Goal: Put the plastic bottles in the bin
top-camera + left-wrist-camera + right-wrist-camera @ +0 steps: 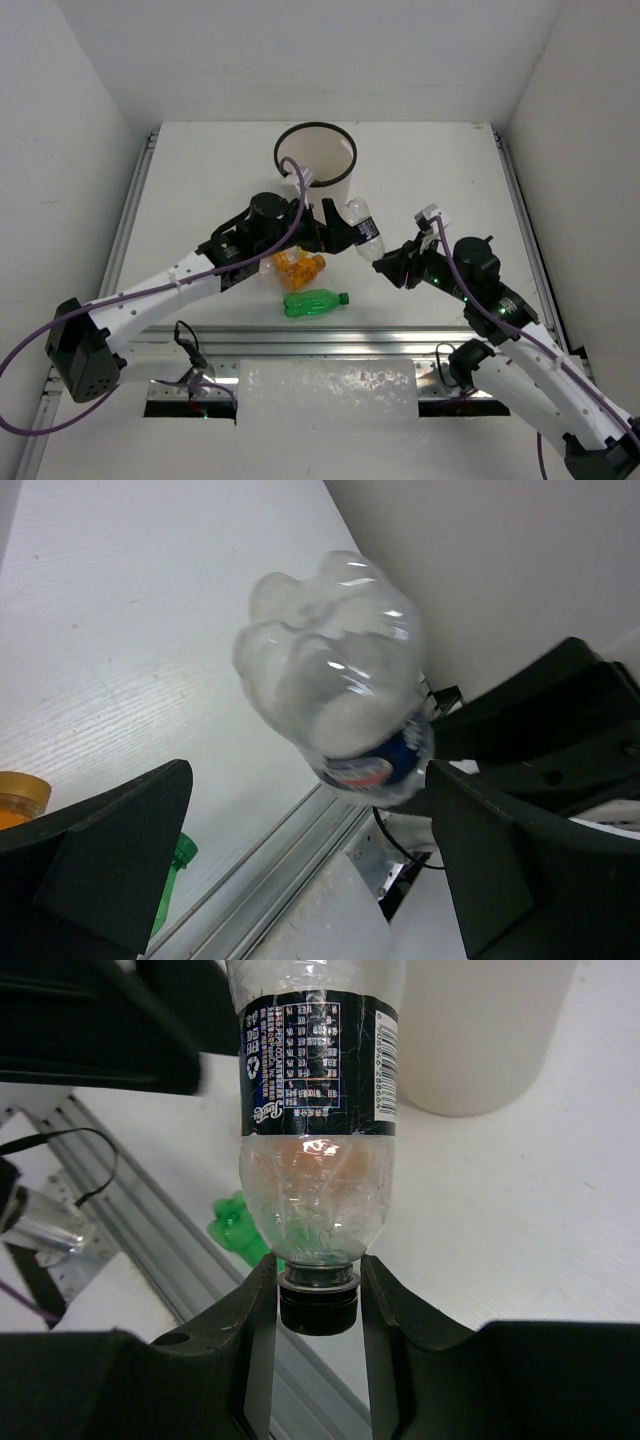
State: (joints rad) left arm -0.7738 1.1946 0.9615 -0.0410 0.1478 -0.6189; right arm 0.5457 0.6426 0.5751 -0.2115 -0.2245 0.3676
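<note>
The right end effector (318, 1285) is clamping on the dark cap (318, 1305) of a clear labelled bottle (318, 1110). The bottle is hanging just below the bin (338, 186) at centre frame, apparently off the worktop (200, 180). The left end effector (307, 770) is sitting with its fingers well apart on either side of the bottle's base, not visibly touching it. I'm reading this as a carry or hand-over of one bottle. Next it is needing a lift over the bin's black rim, then a release. The orange bottles (298, 265) and the green bottle (315, 302) are waiting lower centre. The worktop is showing white and faintly grained, framed by metal rails (130, 220), with plain white walls (60, 120) closing in on three sides.
</note>
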